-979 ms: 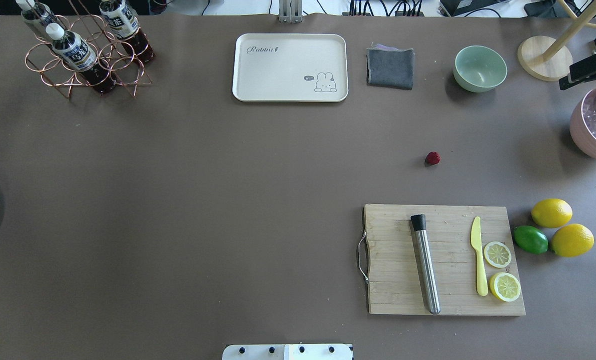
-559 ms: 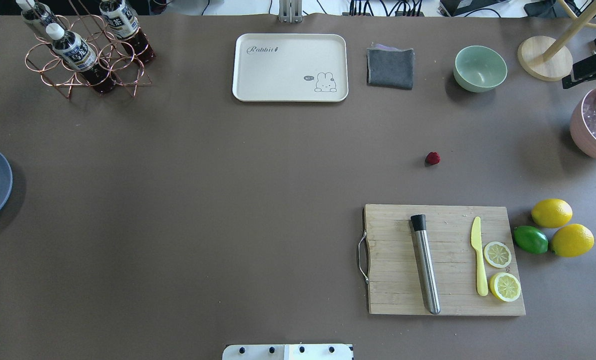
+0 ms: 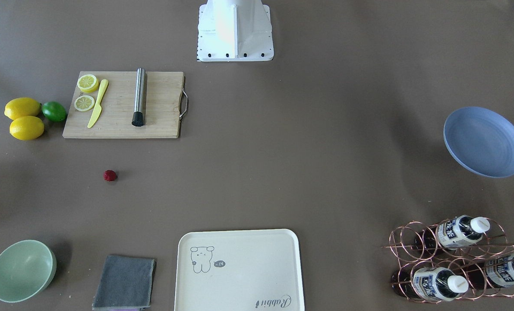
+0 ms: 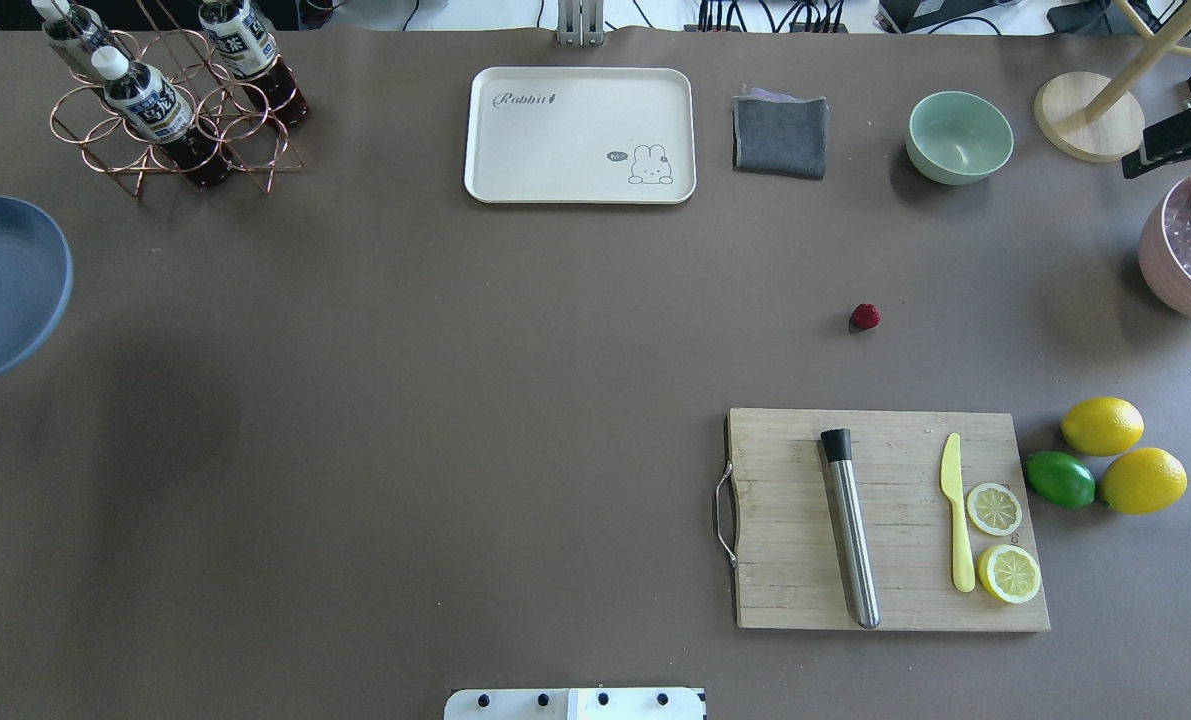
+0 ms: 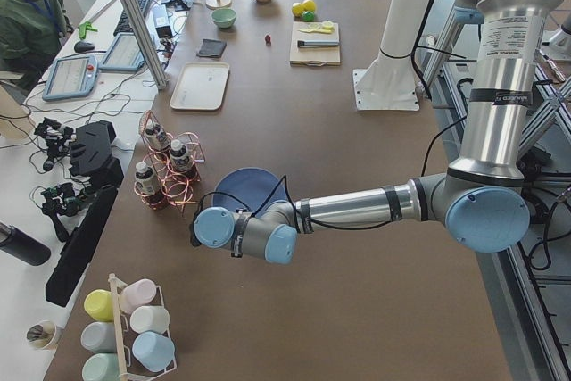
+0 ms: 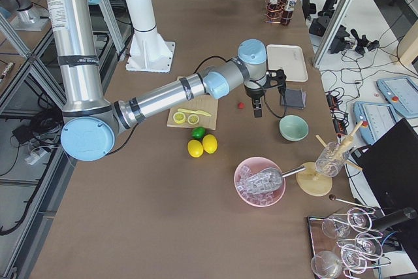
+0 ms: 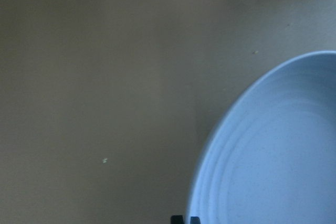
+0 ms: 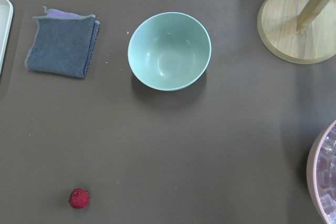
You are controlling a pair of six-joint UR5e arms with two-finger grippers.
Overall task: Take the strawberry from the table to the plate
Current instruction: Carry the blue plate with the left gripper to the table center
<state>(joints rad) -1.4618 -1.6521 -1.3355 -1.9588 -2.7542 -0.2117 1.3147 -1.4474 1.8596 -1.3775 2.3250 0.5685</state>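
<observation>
A long white desk [image 5: 22, 287] stands at one side. It has 2 tablets [image 5: 70, 76] and many wires [image 5: 53, 144] on it. A person [image 5: 27, 20] in a green coat sits there. Silver posts [image 5: 134, 15] stand up. The floor [image 5: 535, 332] is grey.

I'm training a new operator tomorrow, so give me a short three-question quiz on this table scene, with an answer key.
1. True or false: the tiny dark-red strawberry lies on the round periwinkle-blue plate.
2. Which gripper holds that plate up off the brown table? A left, B right, C neither.
3. How many whole yellow lemons sit beside the green lime?
Key: 1 false, it lies on the table. 2 A, the left gripper. 3 two.
</observation>
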